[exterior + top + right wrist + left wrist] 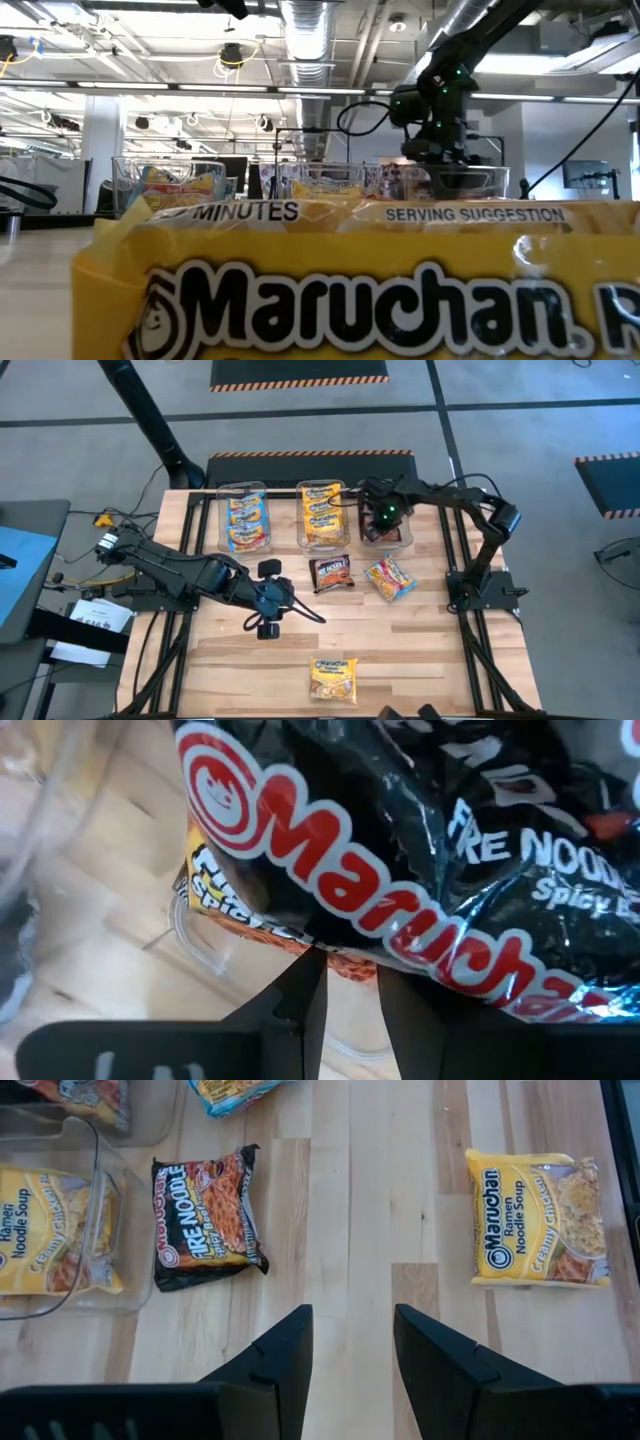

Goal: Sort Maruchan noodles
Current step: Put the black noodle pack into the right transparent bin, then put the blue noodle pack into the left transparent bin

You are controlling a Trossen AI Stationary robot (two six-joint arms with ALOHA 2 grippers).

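A light wooden plank table (pixel 420 650) stands on a grey concrete floor (pixel 520 410). Black mats edged with orange-and-black hazard stripes (pixel 298 372) lie on the floor beyond the table's far edge. Past the table, the low view shows an open industrial room with white ceiling beams, a silver ventilation duct (pixel 312 25), hanging cables and bright overhead lighting.

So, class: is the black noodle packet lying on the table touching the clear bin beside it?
Touching. In the left wrist view, the black packet's edge meets the edge of the clear bin.
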